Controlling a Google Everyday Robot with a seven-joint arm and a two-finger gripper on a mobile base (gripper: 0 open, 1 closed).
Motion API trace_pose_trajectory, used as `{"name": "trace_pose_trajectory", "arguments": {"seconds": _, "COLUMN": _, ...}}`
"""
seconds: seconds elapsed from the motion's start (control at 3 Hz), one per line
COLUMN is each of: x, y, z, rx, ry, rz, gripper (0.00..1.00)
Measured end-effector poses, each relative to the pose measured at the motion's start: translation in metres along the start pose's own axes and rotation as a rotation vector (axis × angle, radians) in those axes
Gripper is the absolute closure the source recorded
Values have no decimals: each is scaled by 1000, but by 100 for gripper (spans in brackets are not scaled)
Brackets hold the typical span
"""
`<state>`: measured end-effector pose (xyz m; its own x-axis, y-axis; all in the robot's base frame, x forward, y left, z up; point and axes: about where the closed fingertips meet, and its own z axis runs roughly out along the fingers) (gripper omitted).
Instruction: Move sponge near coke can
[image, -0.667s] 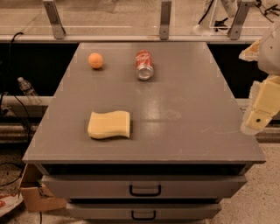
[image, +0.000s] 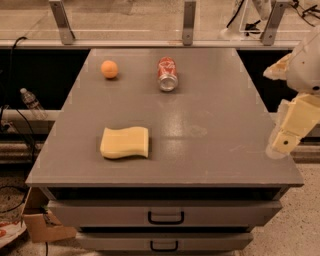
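The pale yellow sponge (image: 125, 142) lies flat on the grey table top (image: 210, 100), front left of centre. The red coke can (image: 167, 74) lies on its side at the back of the table, its silver end facing the camera, well apart from the sponge. My gripper (image: 292, 125) hangs at the right edge of the view, just off the table's right side, far from both sponge and can. It holds nothing that I can see.
A round orange fruit (image: 109, 69) sits at the back left, left of the can. The table has two drawers with handles (image: 165, 217) below its front edge. A plastic bottle (image: 31, 103) is by the rail at the left, and a cardboard box (image: 37, 222) is on the floor there.
My gripper has shifted slightly left, toward the table's right edge. The can has shifted slightly right; the sponge and orange have not moved.
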<state>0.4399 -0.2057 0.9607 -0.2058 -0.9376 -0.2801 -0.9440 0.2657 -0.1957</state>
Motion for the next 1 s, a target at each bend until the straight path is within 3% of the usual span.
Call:
{"name": "trace_pose_trajectory", "arguments": {"seconds": 0.33, "x": -28, "y": 13, "z": 64, "rx": -143, "ry": -190, "rz": -10, "gripper": 0}}
{"name": "trace_pose_trajectory", "arguments": {"seconds": 0.67, "x": -68, "y": 34, "z": 106, "rx": -210, "ry": -393, "rz": 3, "gripper": 0}}
{"name": "trace_pose_trajectory", "arguments": {"seconds": 1.0, "x": -90, "y": 30, "z": 105, "rx": -189, "ry": -464, "rz": 21, "gripper": 0}}
